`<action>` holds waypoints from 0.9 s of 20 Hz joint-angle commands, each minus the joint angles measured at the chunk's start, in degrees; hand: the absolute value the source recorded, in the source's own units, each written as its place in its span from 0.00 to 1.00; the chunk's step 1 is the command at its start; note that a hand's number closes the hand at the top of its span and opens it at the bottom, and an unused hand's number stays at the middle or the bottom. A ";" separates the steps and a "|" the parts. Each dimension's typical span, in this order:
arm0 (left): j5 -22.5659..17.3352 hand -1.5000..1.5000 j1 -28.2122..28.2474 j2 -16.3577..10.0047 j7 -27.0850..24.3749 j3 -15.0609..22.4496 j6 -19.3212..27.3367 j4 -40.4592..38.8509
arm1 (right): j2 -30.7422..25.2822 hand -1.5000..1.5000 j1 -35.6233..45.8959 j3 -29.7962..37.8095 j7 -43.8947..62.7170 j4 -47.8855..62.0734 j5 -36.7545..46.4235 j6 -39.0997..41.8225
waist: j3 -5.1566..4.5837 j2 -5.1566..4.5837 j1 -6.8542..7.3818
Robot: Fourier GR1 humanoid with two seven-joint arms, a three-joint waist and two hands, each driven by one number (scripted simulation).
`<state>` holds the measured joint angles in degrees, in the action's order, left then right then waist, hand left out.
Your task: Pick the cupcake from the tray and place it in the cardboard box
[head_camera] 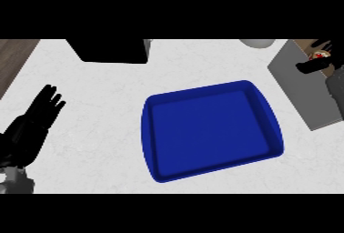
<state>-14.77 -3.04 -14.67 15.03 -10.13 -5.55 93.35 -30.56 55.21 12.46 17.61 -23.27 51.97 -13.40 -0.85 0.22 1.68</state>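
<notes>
The blue tray (151, 136) lies mid-counter with nothing in it. At the upper right edge my right hand (310, 66) is curled round the cupcake (320, 55), of which only a small red and white patch shows between the fingers. Hand and cupcake are over the cardboard box (299, 86), whose grey flap reaches toward the tray and whose brownish inside shows by the hand. Whether the cupcake touches the box floor is hidden. My left hand (37, 116) rests open at the left edge, fingers up, well away from the tray.
A black block-like object (111, 50) stands at the back, left of centre. A pale round object (257, 43) peeks in at the back edge. Dark wood floor (12, 59) shows beyond the counter's left edge.
</notes>
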 commanded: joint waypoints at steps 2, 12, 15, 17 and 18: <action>0.72 0.50 0.09 0.61 0.81 0.60 0.54 0.82 | 1.08 0.00 -3.36 2.72 -8.61 2.03 -3.20 -3.51 | 0.95 -0.78 -0.30; 2.12 0.50 -0.17 0.24 0.70 -0.38 1.86 -0.03 | 2.29 0.00 -4.90 18.97 -17.61 -8.84 -21.67 -13.98 | 0.95 -0.29 -1.98; 2.30 0.50 0.27 2.09 1.20 1.10 2.27 1.14 | 0.29 0.00 -8.34 21.88 -23.68 -7.44 -25.51 -13.19 | 0.95 -0.54 -1.12; -0.26 0.50 -0.22 -0.62 2.55 -1.79 0.14 0.42 | -1.25 0.00 -10.84 21.65 -18.80 -13.38 -26.99 -9.13 | 0.84 0.01 -2.24; -0.06 0.50 3.44 0.29 -0.14 -1.49 -0.86 1.84 | -0.40 0.00 -13.61 22.50 -20.30 -14.31 -28.33 -10.09 | 0.84 -0.01 -1.95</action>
<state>-13.66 -1.61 -13.75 15.82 -10.37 -4.65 94.61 -30.26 46.19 32.50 -1.43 -33.65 27.96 -24.94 0.00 0.06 -0.04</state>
